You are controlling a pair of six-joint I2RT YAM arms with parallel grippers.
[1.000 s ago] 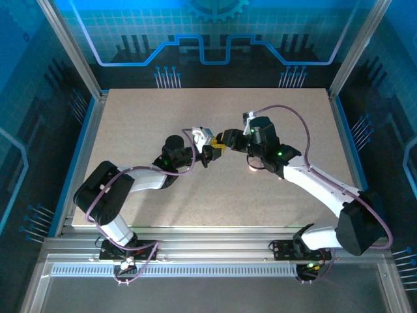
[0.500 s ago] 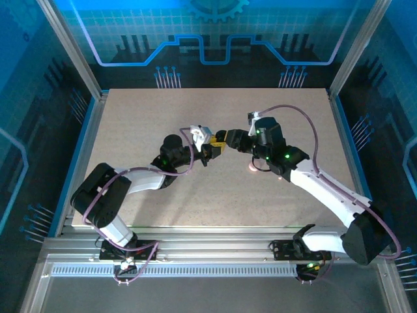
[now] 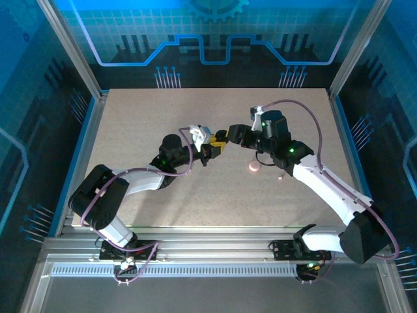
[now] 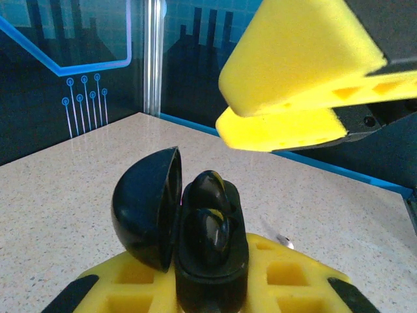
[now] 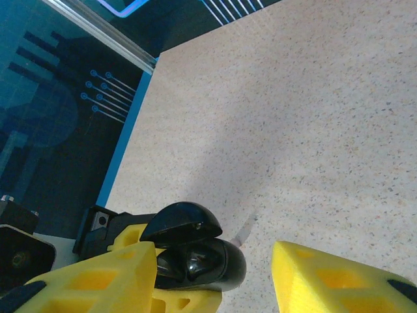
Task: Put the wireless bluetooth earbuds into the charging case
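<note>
ITEM: charging case point(image 4: 208, 261), black clamshell, lid point(image 4: 146, 205) open and tipped left. Held upright off the table point(image 3: 163, 117), mid-field.
CONTENTS: glossy black earbud point(image 4: 207, 235) in the well; looks seated, can't confirm a 2nd bud.
L: left gripper point(image 3: 207, 152) clamped on case base. Keep yr grip firm, no tilt.
R: right gripper point(image 4: 287, 107) just above case, jaws apart, holding nothing. Bring it down slow, approx centred on the bud, and steer clear of the lid.
MISC: pale pink round piece point(image 3: 253, 167) on table under R arm. Leave it.

Robot lab cell: aluminium-framed enclosure point(image 3: 71, 45), blue circuit-print panels point(image 3: 208, 32), speckled table point(image 3: 143, 117).
</note>
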